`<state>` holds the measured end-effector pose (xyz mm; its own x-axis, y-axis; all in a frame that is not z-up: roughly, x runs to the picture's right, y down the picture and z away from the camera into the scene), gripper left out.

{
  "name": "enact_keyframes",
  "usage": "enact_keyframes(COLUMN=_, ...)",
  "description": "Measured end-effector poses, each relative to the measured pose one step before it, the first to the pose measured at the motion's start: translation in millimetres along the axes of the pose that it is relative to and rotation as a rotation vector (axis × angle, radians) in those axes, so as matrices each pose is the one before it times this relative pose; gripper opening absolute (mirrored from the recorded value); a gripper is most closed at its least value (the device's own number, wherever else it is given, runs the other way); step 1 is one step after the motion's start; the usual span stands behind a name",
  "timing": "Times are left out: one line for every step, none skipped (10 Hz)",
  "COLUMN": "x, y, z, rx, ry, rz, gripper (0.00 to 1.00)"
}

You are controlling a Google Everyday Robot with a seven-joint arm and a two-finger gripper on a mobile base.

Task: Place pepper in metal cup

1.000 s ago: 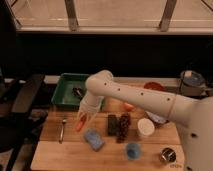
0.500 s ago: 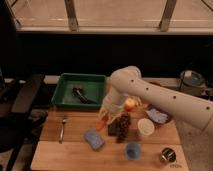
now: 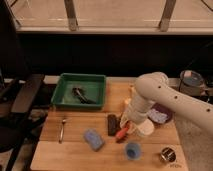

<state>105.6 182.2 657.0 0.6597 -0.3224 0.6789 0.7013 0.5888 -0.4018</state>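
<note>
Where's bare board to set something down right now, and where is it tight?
The board is bare at its front-left corner, bordered by the fork and blue sponge, and in the strip between blue cup and metal cup. It is crowded centre-right, around the gripper, pepper, dark bar and white cup.

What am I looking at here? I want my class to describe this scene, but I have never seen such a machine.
There is one picture, taken by one camera looking down on a wooden table. The big white shape coming in from the right is a robot arm. At its lower end is the gripper, a two-finger claw, low over the middle of the table. It appears to hold a slim red-orange pepper. The job is to put that pepper into the shiny metal cup at the front right corner. Also on the table are a green tray, a fork, a blue sponge, a blue cup and a white cup.
</note>
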Motion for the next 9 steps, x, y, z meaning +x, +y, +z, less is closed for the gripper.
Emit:
enact_keyframes(x=-0.66, y=-2.96, z=0.50, rx=0.00450, ry=0.00061, rz=-0.00387, gripper=0.00)
enact_keyframes(x=0.47, y=0.90, z=-0.32, rx=0.00027, ry=0.00030, rz=0.00210, gripper=0.00)
enact_keyframes(x=0.41, y=0.64, z=-0.04, rx=0.00004, ry=0.00015, rz=0.00139, gripper=0.00)
enact_keyframes(x=-0.61, y=-1.04, z=0.16, rx=-0.00052, ry=-0.00018, rz=-0.00246, gripper=0.00)
enact_keyframes(x=0.15, y=-0.29, z=-0.05, rx=0.00050, ry=-0.00037, rz=0.00003, gripper=0.00)
enact_keyframes(x=1.14, y=0.94, z=0.17, rx=0.00014, ry=-0.00103, rz=0.00317, gripper=0.00)
enact_keyframes(x=2.24, y=3.94, z=0.49, rx=-0.00044, ry=-0.00179, rz=0.01558, gripper=0.00)
enact_keyframes(x=6.57, y=9.69, z=-1.98, rx=0.00646, ry=-0.00295, rz=0.03259, gripper=0.00)
enact_keyframes(x=7.17, y=9.86, z=-2.14, rx=0.00678, ry=-0.00228, rz=0.02802, gripper=0.00)
